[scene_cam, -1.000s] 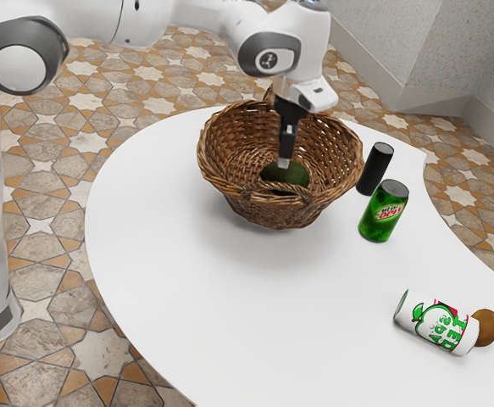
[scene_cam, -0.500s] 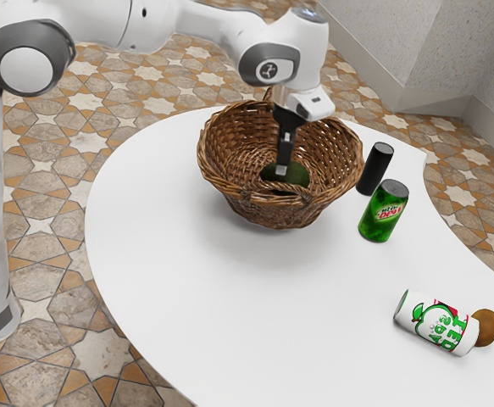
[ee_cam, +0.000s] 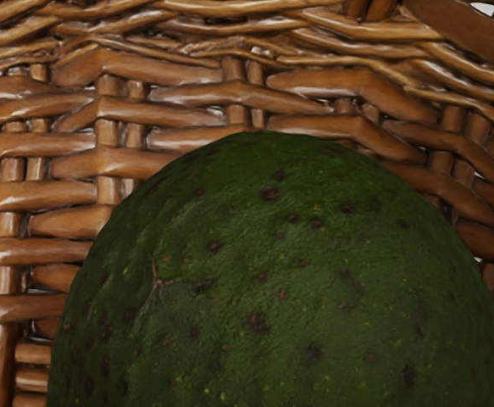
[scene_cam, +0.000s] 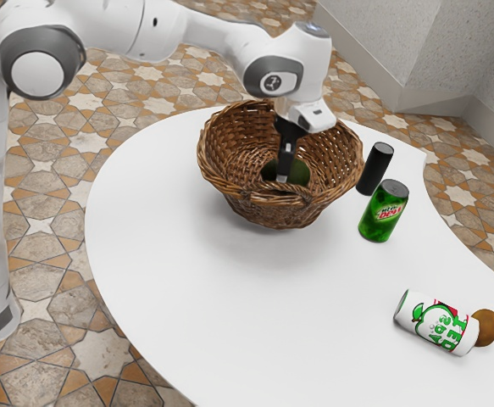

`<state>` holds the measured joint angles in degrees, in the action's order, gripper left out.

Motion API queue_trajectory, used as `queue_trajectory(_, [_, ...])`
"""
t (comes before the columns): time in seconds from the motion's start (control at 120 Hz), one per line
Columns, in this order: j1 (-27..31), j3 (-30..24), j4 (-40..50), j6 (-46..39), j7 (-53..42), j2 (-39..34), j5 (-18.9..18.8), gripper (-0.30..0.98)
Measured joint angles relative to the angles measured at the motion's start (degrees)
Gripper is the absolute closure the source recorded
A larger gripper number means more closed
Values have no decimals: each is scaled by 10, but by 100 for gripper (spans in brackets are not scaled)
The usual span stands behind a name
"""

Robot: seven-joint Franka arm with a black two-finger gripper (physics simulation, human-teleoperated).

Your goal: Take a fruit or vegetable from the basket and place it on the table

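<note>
The wicker basket [scene_cam: 216, 175] on the worktop [scene_cam: 179, 288] holds a dark green avocado [scene_cam: 301, 173], its underside hidden by the near rim. The fingers [scene_cam: 286, 159] reach inside beside it; whether parted or clenched, I cannot tell. The wrist view cuts off part of the avocado.

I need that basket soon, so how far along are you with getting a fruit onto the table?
Reaching in looks done: my gripper is down inside the basket, at the avocado. Grasping seems to be the current step, but I can't confirm a grip. Left to do: lift the avocado out over the rim and set it on the table.
</note>
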<state>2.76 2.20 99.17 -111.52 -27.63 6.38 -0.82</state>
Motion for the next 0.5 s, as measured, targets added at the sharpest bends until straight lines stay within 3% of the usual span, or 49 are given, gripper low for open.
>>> queue_trajectory(0.05, [0,0,0,-1,0,3,1,1])
queue_trajectory(0.15, [0,0,0,-3,0,4,4,19])
queue_trajectory(0.258, [0,0,0,-5,1,0,5,30])
queue_trajectory(0.5, [22,-31,-32,19,6,-97,-2,34])
